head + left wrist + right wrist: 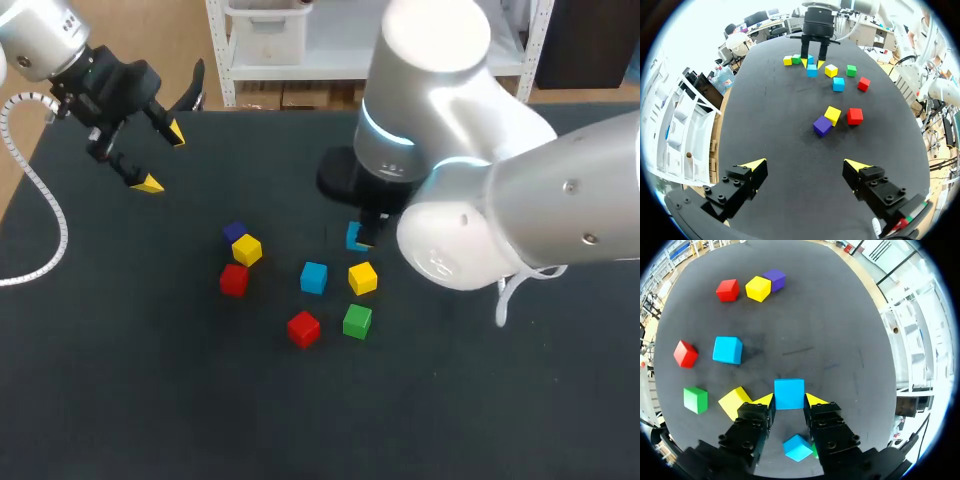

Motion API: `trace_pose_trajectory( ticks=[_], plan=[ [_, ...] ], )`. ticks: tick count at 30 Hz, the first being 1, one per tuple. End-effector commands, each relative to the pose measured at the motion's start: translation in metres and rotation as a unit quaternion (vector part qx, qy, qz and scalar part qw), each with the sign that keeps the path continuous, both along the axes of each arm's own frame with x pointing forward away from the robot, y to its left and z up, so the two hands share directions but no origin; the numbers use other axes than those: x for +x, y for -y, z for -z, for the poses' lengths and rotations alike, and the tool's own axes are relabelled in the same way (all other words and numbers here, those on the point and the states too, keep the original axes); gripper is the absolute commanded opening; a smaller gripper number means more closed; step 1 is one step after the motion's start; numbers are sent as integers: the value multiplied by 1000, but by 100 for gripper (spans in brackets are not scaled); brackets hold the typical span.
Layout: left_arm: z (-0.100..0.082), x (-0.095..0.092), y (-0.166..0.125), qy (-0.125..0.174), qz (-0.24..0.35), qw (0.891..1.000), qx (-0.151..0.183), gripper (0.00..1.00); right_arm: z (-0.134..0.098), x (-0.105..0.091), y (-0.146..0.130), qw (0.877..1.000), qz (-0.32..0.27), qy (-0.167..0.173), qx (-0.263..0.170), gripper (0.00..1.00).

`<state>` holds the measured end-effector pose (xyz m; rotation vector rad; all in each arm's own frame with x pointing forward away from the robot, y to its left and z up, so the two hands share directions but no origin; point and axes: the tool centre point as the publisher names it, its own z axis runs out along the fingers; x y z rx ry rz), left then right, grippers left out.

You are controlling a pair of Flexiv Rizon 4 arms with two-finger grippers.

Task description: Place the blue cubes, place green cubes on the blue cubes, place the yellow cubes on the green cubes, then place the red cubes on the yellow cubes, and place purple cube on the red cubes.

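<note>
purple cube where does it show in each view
Head view: purple cube left of centre, just behind a yellow cube.
Left wrist view: purple cube mid-table, beside that yellow cube.
Right wrist view: purple cube at the table's far end, beside it again.
Shared landmark: the yellow cube, between purple and a red cube.

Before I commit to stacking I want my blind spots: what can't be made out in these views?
Head view: the right arm covers the table behind it; the yellow cube and green cube there show clearly only in the left wrist view.
Right wrist view: the right gripper, jaws shut on a blue cube, covers nearly all of that green cube.
Blue cube lifted or resting: unclear everywhere.
</note>
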<state>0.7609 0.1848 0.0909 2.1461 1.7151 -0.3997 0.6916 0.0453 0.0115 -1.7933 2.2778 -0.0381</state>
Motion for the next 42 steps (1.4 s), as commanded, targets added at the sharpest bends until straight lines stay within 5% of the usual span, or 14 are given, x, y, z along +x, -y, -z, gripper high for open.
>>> trace_pose_trajectory(
  ticks=[1,42],
  plan=[
    [0,-1,0,2,-1,1000,1,100,0,4,1,1000,-8,-2,1,0],
    [0,-1,0,2,-1,1000,1,100,9,7,0,997,-77,-13,-2,0]
  ],
)
